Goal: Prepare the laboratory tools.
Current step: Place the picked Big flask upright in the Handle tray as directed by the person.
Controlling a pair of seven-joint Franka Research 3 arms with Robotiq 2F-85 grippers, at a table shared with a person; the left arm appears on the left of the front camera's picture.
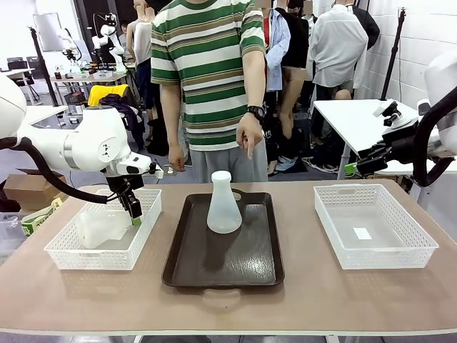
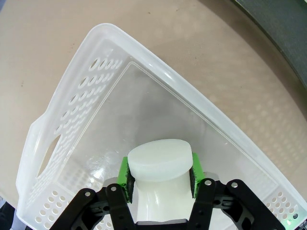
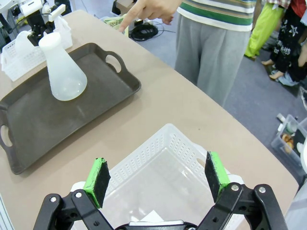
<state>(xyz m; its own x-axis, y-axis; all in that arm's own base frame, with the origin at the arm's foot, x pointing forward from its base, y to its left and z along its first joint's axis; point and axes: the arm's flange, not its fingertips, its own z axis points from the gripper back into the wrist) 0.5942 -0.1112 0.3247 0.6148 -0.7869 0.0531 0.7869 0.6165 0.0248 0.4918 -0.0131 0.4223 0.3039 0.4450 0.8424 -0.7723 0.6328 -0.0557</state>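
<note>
One frosted conical flask (image 1: 223, 204) stands upright at the back of the dark brown tray (image 1: 243, 275); it also shows in the right wrist view as the flask (image 3: 62, 67). A second flask (image 1: 96, 229) lies in the left white basket (image 1: 68, 257). My left gripper (image 1: 133, 212) is shut on its neck, and in the left wrist view the green pads (image 2: 125, 173) press both sides of the flask neck (image 2: 158, 160). My right gripper (image 3: 157, 177) hangs open above the right basket (image 3: 158, 143), holding nothing.
A person in a striped shirt stands at the far side, one hand (image 1: 249, 137) pointing a finger down toward the tray. The right basket (image 1: 421, 250) holds just a small white label. Bare tabletop (image 1: 307, 307) runs along the near edge.
</note>
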